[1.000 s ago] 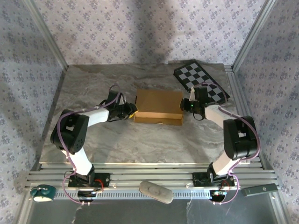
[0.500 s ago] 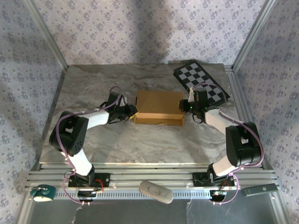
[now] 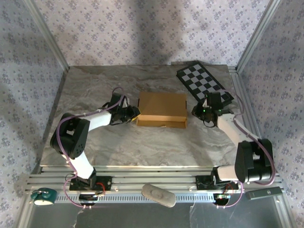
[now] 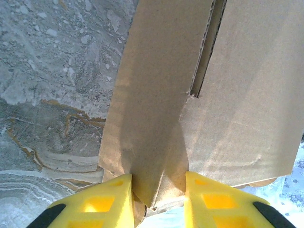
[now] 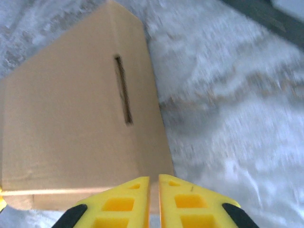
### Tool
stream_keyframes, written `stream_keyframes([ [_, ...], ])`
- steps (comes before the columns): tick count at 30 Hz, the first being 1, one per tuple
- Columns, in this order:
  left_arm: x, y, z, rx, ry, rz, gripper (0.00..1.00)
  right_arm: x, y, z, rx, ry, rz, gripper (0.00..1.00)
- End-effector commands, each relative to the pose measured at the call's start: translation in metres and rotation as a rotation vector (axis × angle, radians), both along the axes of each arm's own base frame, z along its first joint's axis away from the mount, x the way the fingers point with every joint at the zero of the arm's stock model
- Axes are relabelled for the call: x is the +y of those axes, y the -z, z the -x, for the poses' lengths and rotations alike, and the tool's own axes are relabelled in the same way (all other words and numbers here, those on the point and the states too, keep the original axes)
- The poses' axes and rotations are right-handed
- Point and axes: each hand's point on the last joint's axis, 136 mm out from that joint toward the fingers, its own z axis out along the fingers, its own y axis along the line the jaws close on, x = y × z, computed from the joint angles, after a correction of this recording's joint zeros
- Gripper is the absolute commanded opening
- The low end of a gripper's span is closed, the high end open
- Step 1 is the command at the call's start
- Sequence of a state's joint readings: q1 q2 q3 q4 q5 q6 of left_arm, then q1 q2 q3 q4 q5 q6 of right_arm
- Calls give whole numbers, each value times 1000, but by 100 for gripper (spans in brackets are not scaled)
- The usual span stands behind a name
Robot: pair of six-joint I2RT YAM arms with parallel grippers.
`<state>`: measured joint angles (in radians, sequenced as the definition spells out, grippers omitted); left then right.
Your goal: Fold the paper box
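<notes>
So what's new, going left to right: the left jaws haven't budged. They're still clamped on the 9 o'clock end of the tan-brown corrugated cardboard mailer box (image 3: 161, 108), and in the left wrist view the cardboard end wall (image 4: 156, 142) runs down between the two yellow fingers (image 4: 107, 199), pinched there. The box itself hasn't shifted. It sits flat-lidded but with its front not yet closed, about mid-worktop, a touch toward 12 o'clock on the grey marbled worktop (image 3: 118, 142).

The real change is on the right: the right jaws were up against the box's 3 o'clock end a moment ago and have now backed off toward 3 o'clock, leaving a clear gap (the box looks squared up, so I'd guess that was a tuck or press). My read is the fold is not done yet and the front is still to be closed.

Pose-wise, the left arm (image 3: 95, 118) lies low, elbow out toward 8 o'clock, forearm reaching in at the box. The right arm (image 3: 232, 128) is stretched toward 12 o'clock beside the black-and-white checkerboard panel (image 3: 204, 80), its yellow fingers (image 5: 123, 194) pressed together on nothing.
</notes>
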<state>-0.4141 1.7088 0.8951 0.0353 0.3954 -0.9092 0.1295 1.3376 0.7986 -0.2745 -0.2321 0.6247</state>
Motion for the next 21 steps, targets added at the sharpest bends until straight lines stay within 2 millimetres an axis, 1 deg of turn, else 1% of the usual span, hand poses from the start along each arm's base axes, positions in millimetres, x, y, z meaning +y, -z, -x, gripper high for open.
stream_keyframes([
  [1, 7, 14, 10, 49, 9, -72, 28, 1, 35, 45, 174, 63, -89, 11],
  [4, 6, 14, 9, 50, 12, -73, 28, 11, 40, 45, 174, 21, -105, 8],
  [6, 6, 14, 9, 53, 16, -74, 28, 15, 42, 42, 178, -4, -97, 8],
  [11, 5, 14, 9, 51, 24, -77, 28, 15, 59, 30, 218, -22, -62, 9],
  [14, 4, 13, 8, 48, 26, -73, 28, 16, 64, 22, 217, -16, -64, 10],
  [21, 4, 13, 7, 46, 26, -71, 27, 15, 64, 6, 206, 5, -79, 13],
])
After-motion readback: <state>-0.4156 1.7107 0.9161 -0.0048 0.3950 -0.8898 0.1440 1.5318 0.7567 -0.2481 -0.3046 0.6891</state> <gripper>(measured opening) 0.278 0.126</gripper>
